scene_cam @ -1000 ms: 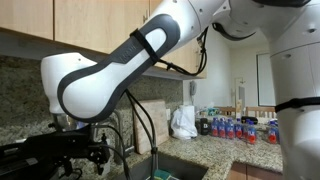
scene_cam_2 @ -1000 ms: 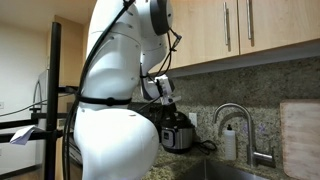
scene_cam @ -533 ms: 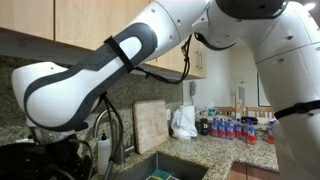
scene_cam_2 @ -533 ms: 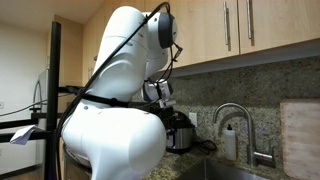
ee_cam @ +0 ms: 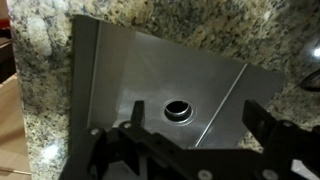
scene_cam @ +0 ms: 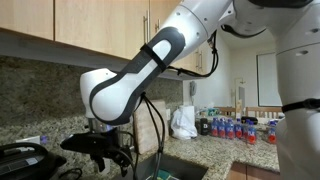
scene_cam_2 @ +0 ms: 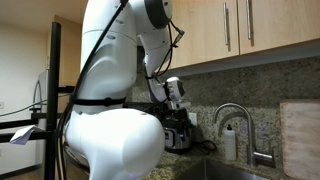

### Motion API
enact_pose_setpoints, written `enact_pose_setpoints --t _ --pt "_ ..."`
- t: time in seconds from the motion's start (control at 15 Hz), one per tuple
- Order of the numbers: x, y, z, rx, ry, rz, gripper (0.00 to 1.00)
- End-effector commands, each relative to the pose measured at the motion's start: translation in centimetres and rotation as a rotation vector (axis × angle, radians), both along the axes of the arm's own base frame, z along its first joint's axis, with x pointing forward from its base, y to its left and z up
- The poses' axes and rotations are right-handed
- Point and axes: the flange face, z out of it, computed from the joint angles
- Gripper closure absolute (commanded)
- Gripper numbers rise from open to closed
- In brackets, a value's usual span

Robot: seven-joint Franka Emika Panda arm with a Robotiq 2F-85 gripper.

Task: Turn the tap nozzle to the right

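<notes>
Speckled granite worktop is framing one rectangular steel sink with a single round drain. In an exterior view, the one tap nozzle, a slim brushed-steel arch, is standing before the stone backsplash, with one white bottle sitting under its curve. The gripper is hanging over the basin, its two dark fingers spread apart, gripping nothing, clear of the tap nozzle.

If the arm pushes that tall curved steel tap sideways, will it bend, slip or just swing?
The slim brushed-steel gooseneck tap spout looks like rigid metal, so it probably won't bend; more likely it pivots at its base. Its smooth rounded tube may let a push slide off. It stands fixed upright, so tipping seems unlikely.
</notes>
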Motion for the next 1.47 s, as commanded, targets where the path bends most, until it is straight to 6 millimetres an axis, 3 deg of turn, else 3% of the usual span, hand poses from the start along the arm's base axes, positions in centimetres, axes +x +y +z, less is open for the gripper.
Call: enact_pose_setpoints --t 0.0,0.13,0.53,0.73,0.93,1.4 --pt "-0.3 0.0 0.2 -0.001 -0.002 0.005 0.00" --pt "-0.6 0.3 0.4 -0.001 -0.005 0.013 0.00" --pt "4.1 -3.4 1.7 -0.043 -0.105 -0.149 0.00" --pt "6.8 -3.9 2.6 -0.102 -0.151 -0.154 0.00" --pt "8.9 -2.9 2.6 -0.146 -0.131 -0.116 0.00" --pt "9.9 0.4 3.1 -0.219 -0.173 -0.099 0.00"
